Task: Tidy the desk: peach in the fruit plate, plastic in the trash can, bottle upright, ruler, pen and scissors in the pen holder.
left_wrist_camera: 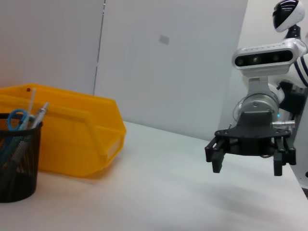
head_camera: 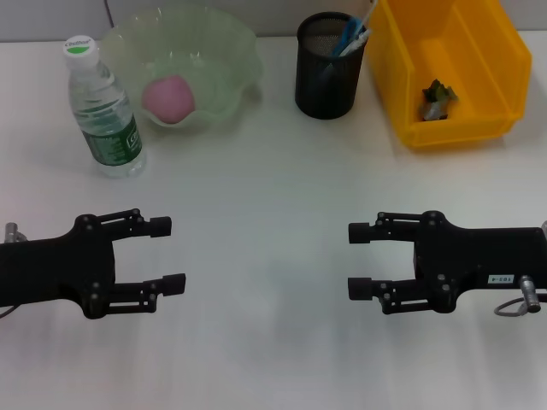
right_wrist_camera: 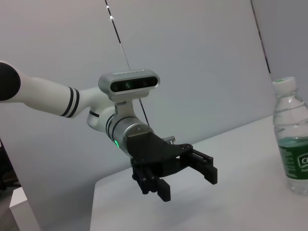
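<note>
A white surface (head_camera: 273, 196) is carrying everything. Along its far edge, from the left corner toward the right, four things are standing. A clear water bottle (head_camera: 102, 109) with a green label and white cap is standing upright nearest the far left corner. Just beside it, a pale green fruit plate (head_camera: 224, 60) with a wavy rim is holding a pink peach (head_camera: 169, 98). Near the middle of the far edge, a black mesh pen holder (head_camera: 326, 73) is holding blue-handled scissors (left_wrist_camera: 16, 118) and other slim items, too small to tell apart. At the far right corner, a yellow bin (head_camera: 479, 64) serving as the trash can is containing a small crumpled piece of plastic (head_camera: 437, 99).

Toward the near edge, both arms are hovering above the surface, well apart and pointing at each other. The left pincer (head_camera: 167, 253) is sitting by the near left side, its fingers spread wide and holding nothing. The right pincer (head_camera: 359, 260) is sitting by the near right side, likewise spread wide and holding nothing.
</note>
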Action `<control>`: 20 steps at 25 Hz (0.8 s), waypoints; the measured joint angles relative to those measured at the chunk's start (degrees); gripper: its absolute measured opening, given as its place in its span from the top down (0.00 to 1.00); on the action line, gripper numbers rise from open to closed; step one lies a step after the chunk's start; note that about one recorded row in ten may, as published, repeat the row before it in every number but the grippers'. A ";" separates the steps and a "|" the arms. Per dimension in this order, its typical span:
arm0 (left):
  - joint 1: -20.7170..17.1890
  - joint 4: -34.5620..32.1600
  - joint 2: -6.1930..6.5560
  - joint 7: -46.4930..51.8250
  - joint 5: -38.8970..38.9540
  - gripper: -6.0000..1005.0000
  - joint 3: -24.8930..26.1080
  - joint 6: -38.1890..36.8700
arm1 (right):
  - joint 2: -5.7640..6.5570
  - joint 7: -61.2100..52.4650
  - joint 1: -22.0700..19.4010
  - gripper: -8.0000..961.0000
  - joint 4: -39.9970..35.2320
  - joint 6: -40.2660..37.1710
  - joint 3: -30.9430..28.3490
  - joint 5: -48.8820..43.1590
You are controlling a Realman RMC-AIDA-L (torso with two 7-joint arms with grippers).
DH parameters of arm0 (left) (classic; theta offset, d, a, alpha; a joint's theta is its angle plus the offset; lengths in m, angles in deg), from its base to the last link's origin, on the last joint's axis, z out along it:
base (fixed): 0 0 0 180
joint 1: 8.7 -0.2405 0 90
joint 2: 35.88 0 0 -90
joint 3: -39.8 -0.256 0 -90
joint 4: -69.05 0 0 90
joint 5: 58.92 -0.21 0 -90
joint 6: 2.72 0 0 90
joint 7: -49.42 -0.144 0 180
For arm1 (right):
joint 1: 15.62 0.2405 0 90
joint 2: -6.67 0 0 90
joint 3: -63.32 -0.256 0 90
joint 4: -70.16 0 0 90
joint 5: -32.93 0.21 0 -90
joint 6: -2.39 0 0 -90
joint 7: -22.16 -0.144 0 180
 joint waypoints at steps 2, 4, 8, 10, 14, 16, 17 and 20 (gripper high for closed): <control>0.05 -0.16 -0.15 -0.09 -0.60 0.20 -0.02 -0.09 | -0.07 0.20 0.07 0.19 0.00 -0.23 0.04 -0.05; 0.09 -0.20 -0.24 -0.12 -1.06 0.20 -0.02 -0.12 | -0.08 0.20 0.08 0.19 0.00 -0.34 0.03 -0.05; 0.11 -0.18 -0.31 -0.13 -1.36 0.20 -0.03 -0.30 | -0.10 0.21 0.08 0.19 0.04 -0.50 -0.05 -0.31; 0.10 -0.19 -0.31 -0.11 -1.54 0.20 -0.05 -0.44 | -0.11 0.25 0.06 0.19 0.08 -0.31 -0.07 -0.38; 0.10 -0.23 -0.32 0.10 -2.57 0.20 0.12 -0.54 | -0.15 0.42 0.18 0.19 0.09 -0.23 -0.07 -0.38; 0.16 -0.26 -0.32 0.20 -2.86 0.20 0.05 -0.54 | -0.19 0.52 0.41 0.19 0.09 -0.29 -0.06 -0.34; 0.16 -0.26 -0.32 0.20 -2.86 0.20 0.05 -0.54 | -0.20 0.52 0.50 0.19 0.09 -0.35 -0.06 -0.31; 0.27 -0.31 -0.38 0.38 -3.57 0.20 0.05 -0.62 | -0.20 0.52 0.58 0.19 0.08 -0.40 -0.04 -0.11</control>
